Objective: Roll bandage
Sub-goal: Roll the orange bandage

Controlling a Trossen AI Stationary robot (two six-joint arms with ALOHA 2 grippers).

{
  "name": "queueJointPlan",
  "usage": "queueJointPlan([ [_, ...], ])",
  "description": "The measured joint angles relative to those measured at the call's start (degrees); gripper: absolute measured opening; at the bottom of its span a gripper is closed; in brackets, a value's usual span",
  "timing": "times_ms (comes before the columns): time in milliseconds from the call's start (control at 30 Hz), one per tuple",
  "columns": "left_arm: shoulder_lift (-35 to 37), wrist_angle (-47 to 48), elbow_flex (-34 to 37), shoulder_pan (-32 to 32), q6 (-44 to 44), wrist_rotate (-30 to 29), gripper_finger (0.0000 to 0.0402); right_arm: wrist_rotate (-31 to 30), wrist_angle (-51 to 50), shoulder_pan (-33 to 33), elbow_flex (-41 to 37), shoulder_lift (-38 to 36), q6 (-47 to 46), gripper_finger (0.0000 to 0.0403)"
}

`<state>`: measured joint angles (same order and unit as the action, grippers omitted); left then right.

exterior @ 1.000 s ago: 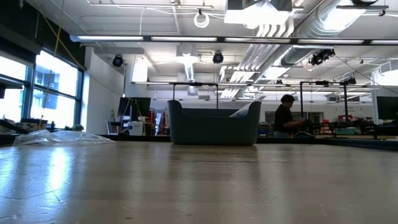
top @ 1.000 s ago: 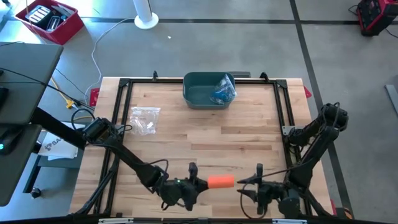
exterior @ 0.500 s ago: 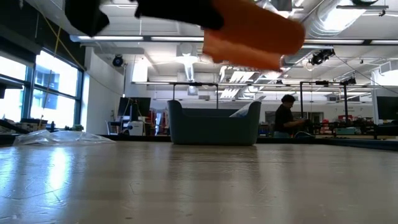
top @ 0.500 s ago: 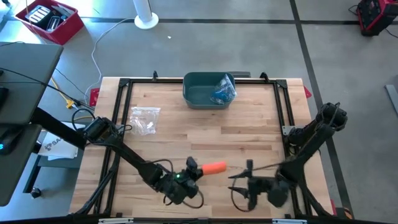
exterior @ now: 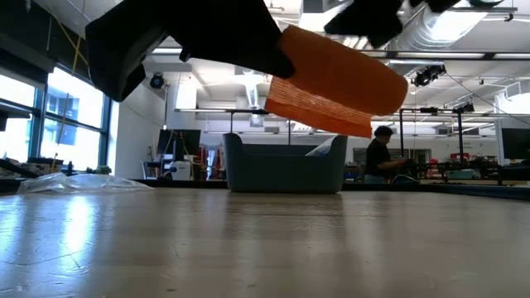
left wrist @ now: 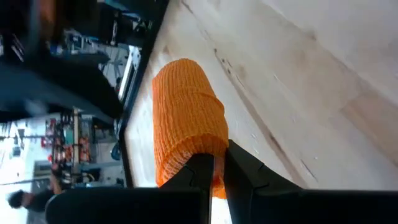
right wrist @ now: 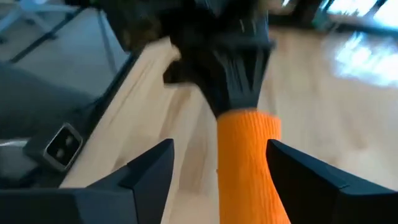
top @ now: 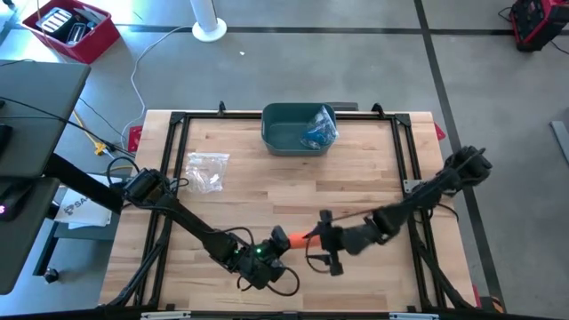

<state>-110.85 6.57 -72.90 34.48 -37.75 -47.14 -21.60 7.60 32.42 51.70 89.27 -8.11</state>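
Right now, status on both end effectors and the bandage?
Left end effector shut on bandage, held off table. Right end effector open around its free end. Nothing blocking.

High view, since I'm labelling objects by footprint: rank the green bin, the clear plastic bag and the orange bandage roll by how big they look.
1. green bin, clearly the largest.
2. clear plastic bag, crumpled on the table.
3. orange bandage roll, smallest, though the left gripper and right gripper cover part of it.
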Motion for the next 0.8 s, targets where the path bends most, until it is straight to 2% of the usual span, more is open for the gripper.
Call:
queueJointPlan([
  [67,0.0,0.07,0.0,0.0,-2.29,0.19,0.0015,6.37,-2.63,-3.05,0.0,0.0,-1.95,0.0253],
  [267,0.0,1.33,0.0,0.02,-6.39,3.0,0.0015,17.36,-5.46,-9.56,0.0,0.12,-0.95,0.0268],
  [400,0.0,1.79,0.0,0.0,-7.28,2.99,0.0015,31.21,-5.27,-12.9,0.0,1.75,-1.01,0.0268],
  [500,-0.02,2.13,0.02,0.12,-9.25,3.94,0.0015,38.47,-3.72,-14.33,0.0,4.52,-1.08,0.0268],
  [600,-0.02,2.14,0.04,0.22,-11.34,4.71,0.0015,42.56,-1.16,-15.15,0.02,7.7,-1.12,0.0268],
  [800,-0.04,2.08,0.09,0.61,-11.87,3.5,0.0015,44.67,3.39,-16.59,0.02,12.02,-1.34,0.0268],
])
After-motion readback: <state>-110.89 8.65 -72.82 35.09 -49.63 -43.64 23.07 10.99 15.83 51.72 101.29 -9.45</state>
